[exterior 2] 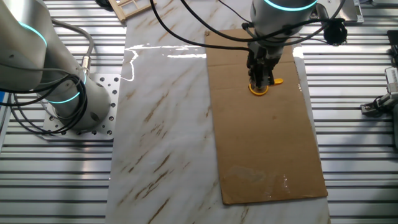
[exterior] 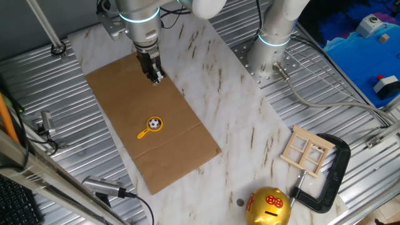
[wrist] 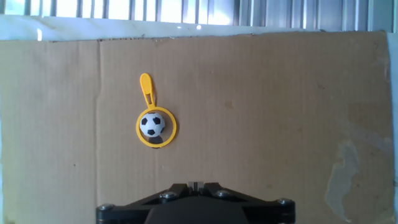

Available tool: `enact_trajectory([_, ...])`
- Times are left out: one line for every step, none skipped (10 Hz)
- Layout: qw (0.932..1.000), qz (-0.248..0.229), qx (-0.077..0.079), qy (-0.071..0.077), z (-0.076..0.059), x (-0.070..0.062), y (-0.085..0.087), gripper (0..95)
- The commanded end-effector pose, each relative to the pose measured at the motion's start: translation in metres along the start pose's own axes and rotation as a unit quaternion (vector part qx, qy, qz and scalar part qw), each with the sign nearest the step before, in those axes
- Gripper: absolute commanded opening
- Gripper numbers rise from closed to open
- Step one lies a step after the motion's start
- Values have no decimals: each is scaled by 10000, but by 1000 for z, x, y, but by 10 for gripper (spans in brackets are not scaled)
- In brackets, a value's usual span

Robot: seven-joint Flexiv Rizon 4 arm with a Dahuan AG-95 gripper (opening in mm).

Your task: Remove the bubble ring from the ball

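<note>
The yellow-orange bubble ring (exterior: 144,132) lies flat on the brown cardboard sheet (exterior: 125,94), its loop around the tiny black-and-white ball (exterior: 154,123). In the hand view the ring (wrist: 147,91) encircles the ball (wrist: 152,124), with the handle pointing away from me. My gripper (exterior: 156,76) hangs above the cardboard, well back from the ring, with its fingers together and empty. In the hand view the gripper (wrist: 194,185) shows as closed tips at the bottom edge. In the other fixed view the gripper (exterior 2: 260,79) hides the ball and part of the ring (exterior 2: 277,81).
A gold piggy bank (exterior: 269,206), a wooden window frame (exterior: 306,150) and a black clamp (exterior: 334,172) sit at the near right. A second arm's base (exterior: 275,37) stands at the back. The cardboard lies on a marble board (exterior: 237,106).
</note>
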State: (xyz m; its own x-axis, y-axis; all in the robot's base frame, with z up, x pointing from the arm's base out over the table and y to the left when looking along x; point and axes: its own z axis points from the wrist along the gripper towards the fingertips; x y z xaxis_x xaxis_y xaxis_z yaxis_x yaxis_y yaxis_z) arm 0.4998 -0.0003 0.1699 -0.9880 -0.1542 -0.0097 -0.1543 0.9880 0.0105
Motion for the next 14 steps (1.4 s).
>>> enact_trajectory([9978,-653,-67,-17,0,0,0,0])
enact_trajectory([9971,-752,-126,-31,0,0,0,0])
enact_trajectory([9962,-845,-191,-45,0,0,0,0])
enact_trajectory([9955,-898,-286,-61,0,0,0,0])
enact_trajectory([9948,-943,-372,-56,0,0,0,0])
enact_trajectory([9935,-1051,-440,-58,0,0,0,0])
enact_trajectory([9926,-1127,-444,-34,0,0,0,0])
enact_trajectory([9920,-1170,-483,-17,0,0,0,0])
enact_trajectory([9918,-1177,-500,-17,0,0,0,0])
enact_trajectory([9919,-1160,-510,-9,0,0,0,0])
enact_trajectory([9930,-1072,-494,17,0,0,0,0])
enact_trajectory([9937,-1002,-492,8,0,0,0,0])
enact_trajectory([9943,-945,-494,1,0,0,0,0])
enact_trajectory([9945,-934,-483,1,0,0,0,0])
